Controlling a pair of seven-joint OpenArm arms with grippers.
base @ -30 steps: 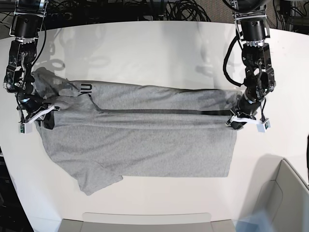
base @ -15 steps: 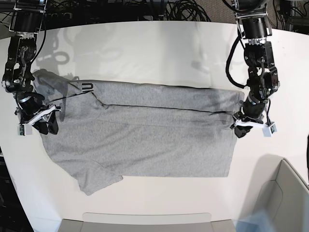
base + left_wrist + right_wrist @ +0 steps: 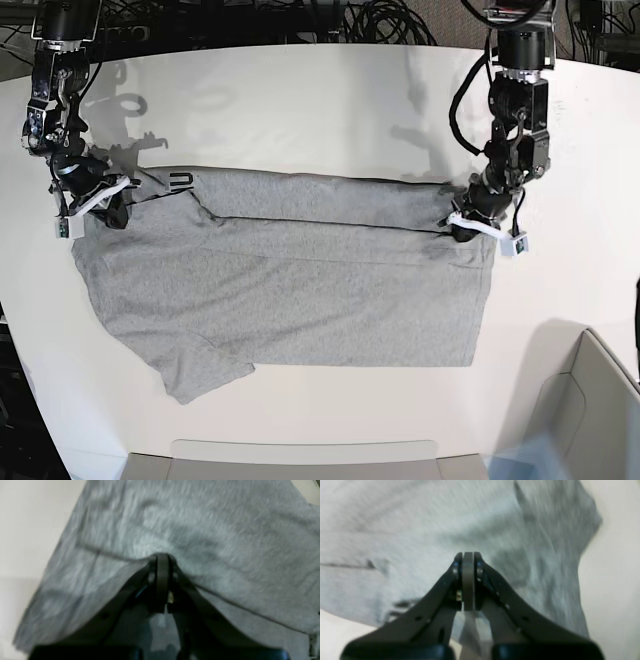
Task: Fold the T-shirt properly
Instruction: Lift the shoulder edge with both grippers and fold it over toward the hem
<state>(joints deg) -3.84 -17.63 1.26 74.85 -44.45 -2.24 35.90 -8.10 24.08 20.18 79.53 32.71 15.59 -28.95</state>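
The large heather-grey short-sleeved cotton T-shirt (image 3: 285, 275) lies flat on the white round-edged table (image 3: 330, 100), spread across the middle, its long axis running 9 to 3 o'clock. A folded-over band runs along its far edge, with a dark crease line beneath it. Black lettering (image 3: 180, 181) peeks out near the 10 o'clock corner. One sleeve (image 3: 200, 372) sticks out at 7 o'clock.

Right gripper (image 3: 108, 207), at 9 o'clock: fingers pressed together with no gap in the right wrist view; it sits over the shirt's corner, but whether cloth is pinched between them cannot be told.

Left gripper (image 3: 462, 228), at 3 o'clock: fingers clenched, tips at the shirt's fold edge in the left wrist view; fabric bunches at the tips, apparently grasped.

A pale grey bin (image 3: 590, 400) sits at 5 o'clock; contents not clear. A second tray edge (image 3: 300, 460) shows at 6 o'clock.

Black cables (image 3: 380, 20) crowd the far side, 12 o'clock.
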